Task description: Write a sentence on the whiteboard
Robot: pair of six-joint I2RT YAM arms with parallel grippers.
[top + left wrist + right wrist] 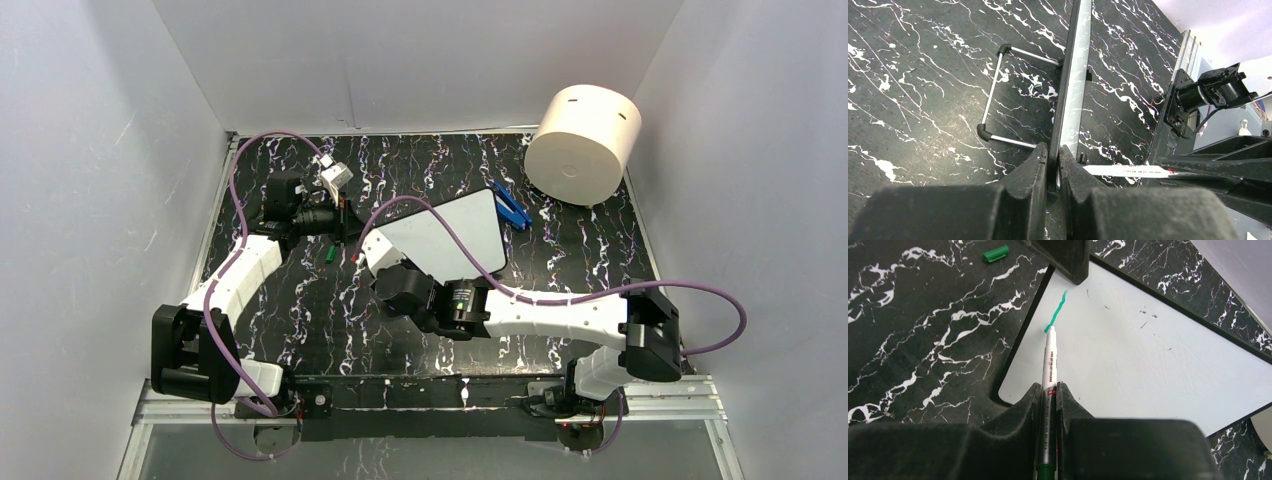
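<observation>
Covering the scene was a black, white-veined marble-pattern table [420,160]. A big cream cylinder [580,145] lay just past the whiteboard's far right corner. The small white rectangular whiteboard [470,215] with a thin black frame sat mid-table. The left gripper [1053,157] was pinched tight on the whiteboard's left edge, with a silver wire stand [993,95] behind the whiteboard. The right gripper [1048,390] was clamped on a white-barrelled marker pen [1050,357] over the whiteboard near that edge. A green marker cap [996,253] lay left of the whiteboard. One short wavy teal-green stroke [1058,310] on the whiteboard ended at the pen tip.
</observation>
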